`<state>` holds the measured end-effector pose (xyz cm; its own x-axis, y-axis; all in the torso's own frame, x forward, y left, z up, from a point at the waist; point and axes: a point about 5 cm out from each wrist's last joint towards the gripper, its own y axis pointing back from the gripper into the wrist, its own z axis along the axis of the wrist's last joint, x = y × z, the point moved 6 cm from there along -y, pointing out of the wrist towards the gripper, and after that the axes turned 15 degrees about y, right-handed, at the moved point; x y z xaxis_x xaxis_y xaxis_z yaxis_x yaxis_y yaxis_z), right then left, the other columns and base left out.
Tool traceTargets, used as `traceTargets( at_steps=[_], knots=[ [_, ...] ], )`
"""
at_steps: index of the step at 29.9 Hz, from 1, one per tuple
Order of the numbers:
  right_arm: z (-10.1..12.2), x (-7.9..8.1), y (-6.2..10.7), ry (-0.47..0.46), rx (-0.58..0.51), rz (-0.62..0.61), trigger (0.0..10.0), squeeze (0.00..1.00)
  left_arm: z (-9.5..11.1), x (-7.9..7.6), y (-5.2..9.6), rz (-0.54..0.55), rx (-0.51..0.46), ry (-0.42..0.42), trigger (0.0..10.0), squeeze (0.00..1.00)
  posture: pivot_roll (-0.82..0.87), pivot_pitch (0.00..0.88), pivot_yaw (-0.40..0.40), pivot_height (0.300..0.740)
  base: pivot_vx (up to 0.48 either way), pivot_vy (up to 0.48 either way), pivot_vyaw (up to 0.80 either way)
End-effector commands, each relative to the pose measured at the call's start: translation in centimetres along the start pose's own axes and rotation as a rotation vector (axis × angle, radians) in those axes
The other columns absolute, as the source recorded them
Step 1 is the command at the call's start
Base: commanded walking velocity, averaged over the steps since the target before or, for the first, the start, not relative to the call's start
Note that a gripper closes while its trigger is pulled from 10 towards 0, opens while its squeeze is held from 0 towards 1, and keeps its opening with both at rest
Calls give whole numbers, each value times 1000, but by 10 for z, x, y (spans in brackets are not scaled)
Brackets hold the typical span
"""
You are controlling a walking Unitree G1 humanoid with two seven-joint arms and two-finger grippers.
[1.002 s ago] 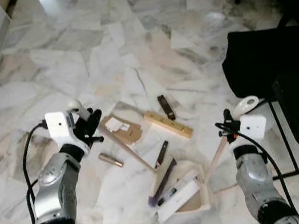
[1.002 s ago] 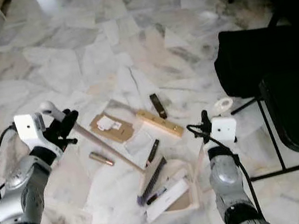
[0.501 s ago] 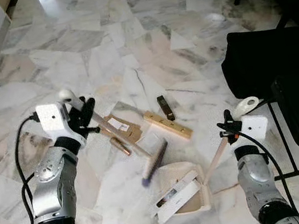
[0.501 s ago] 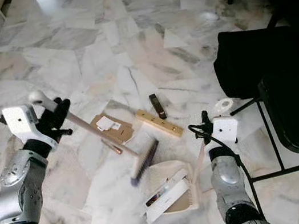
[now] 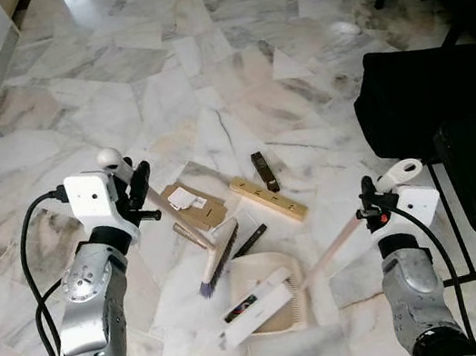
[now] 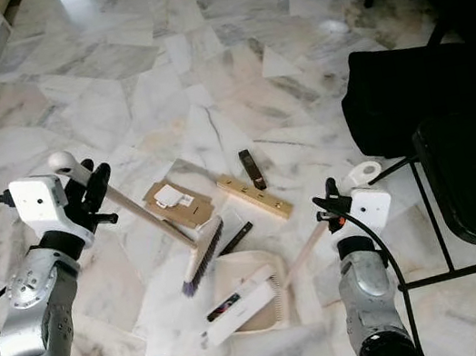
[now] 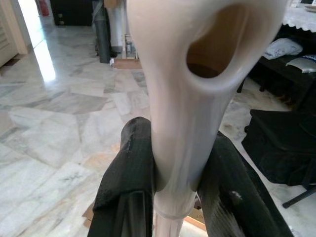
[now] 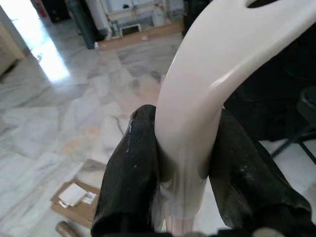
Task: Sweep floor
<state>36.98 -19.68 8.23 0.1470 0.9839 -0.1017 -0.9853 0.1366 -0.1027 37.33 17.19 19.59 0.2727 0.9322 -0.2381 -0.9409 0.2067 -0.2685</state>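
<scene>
Left gripper (image 5: 137, 188) clenched on the cream plastic handle end of the wooden-handled hand broom (image 5: 217, 253), bristle head down on the grey-veined marble floor (image 5: 156, 82) just beside the cream dustpan (image 5: 267, 288). Right gripper (image 5: 370, 206) clenched on the cream grip of the dustpan's long wooden handle, pan flat on the floor in front of the robot's feet, with a white flat box (image 5: 253, 304) lying across it. Near the broom head: brown cardboard piece (image 5: 195, 206), light wooden block (image 5: 266, 198), small dark bar (image 5: 263, 171), thin dark stick (image 5: 250, 239); black chair (image 5: 446, 104) on the robot's right.
</scene>
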Motion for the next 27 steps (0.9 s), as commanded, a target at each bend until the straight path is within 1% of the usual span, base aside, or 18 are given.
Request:
traceTargets(
  at_steps=[1,3,7,10,15,16,20,22,24,26,27],
  knots=[
    [13,-3,-1,-19,-45,-8,10000,0,7,-3,3,-4,-48,-21,10000,0,26,169,29,740,0,0,0],
    [19,-2,-1,-25,-63,-5,10000,0,7,-1,5,16,-55,-30,10000,0,28,166,30,740,0,0,0],
    [23,-3,-1,-36,-76,-1,10000,0,7,0,6,23,-58,-30,10000,0,29,162,31,740,0,0,0],
    [26,-4,0,-58,-79,-3,10000,0,13,3,6,38,-81,-39,10000,0,29,162,31,740,0,0,0],
    [33,-10,-1,-117,-87,-27,10000,0,28,12,4,93,-142,-78,10000,0,32,152,33,740,0,0,0],
    [35,-11,-1,-124,-89,-30,10000,0,32,15,4,112,-163,-99,10000,0,30,144,35,740,0,0,0],
    [37,-10,-4,-119,-89,-25,10000,0,39,16,4,126,-194,-150,10000,0,31,142,32,740,0,0,0],
    [37,-9,-4,-117,-85,-23,10000,0,39,17,5,131,-195,-172,10000,0,33,142,31,740,0,0,0],
    [36,-8,-6,-118,-77,-22,10000,0,30,20,8,140,-168,-208,10000,0,34,136,29,740,0,0,0],
    [36,-6,-8,-122,-70,-19,10000,0,18,26,15,162,-136,-241,10000,0,31,130,27,740,0,0,0],
    [36,-6,-8,-122,-70,-19,10000,0,18,26,15,162,-136,-241,10000,0,31,130,27,740,0,0,0]
  ],
)
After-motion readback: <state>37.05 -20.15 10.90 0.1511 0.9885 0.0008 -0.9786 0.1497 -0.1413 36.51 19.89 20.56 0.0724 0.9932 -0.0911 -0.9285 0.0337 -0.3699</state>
